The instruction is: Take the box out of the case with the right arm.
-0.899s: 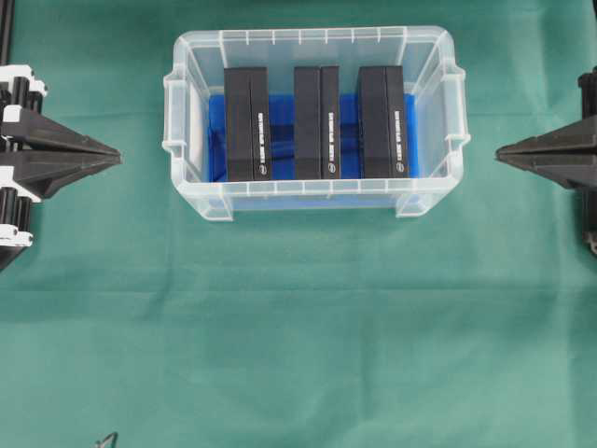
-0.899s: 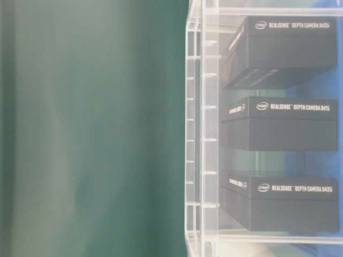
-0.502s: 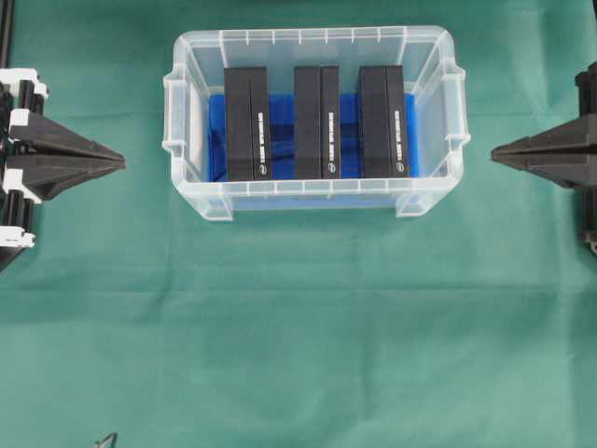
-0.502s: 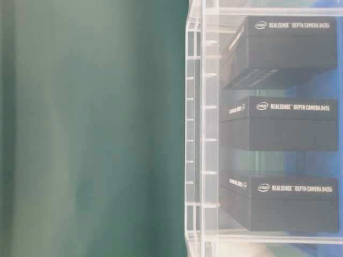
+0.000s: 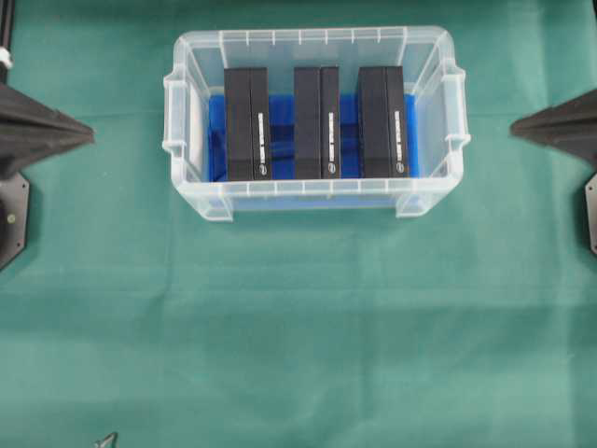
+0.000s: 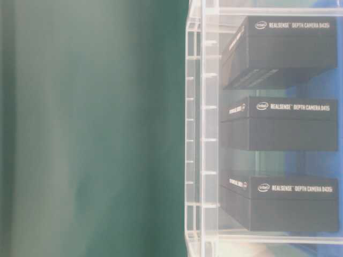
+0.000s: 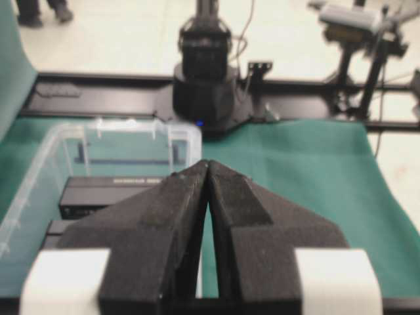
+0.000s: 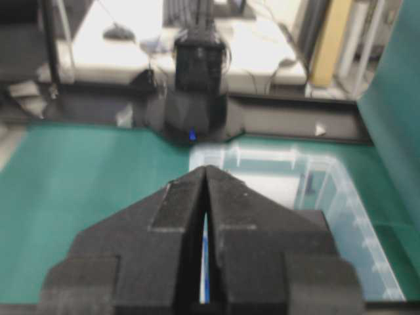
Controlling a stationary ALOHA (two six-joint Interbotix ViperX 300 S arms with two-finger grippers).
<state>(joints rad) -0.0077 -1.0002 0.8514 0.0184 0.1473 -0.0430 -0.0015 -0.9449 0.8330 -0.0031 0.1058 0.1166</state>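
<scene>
Looking down from overhead, we see the case (image 5: 315, 121) in the upper middle of the frame on the green-covered table (image 5: 298, 327); three black boxes stand side by side on its blue sheet (image 5: 283, 121): the left box (image 5: 246, 123), the middle box (image 5: 316, 121) and the right box (image 5: 382, 121). At the right edge the right pincer (image 5: 516, 128) is pressed together, empty, well apart from the case; at the left edge the left pincer (image 5: 89, 136) is likewise pressed together, holding nothing.

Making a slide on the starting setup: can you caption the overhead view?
Three black boxes stand side by side in the clear case, both grippers shut outside it.
</scene>
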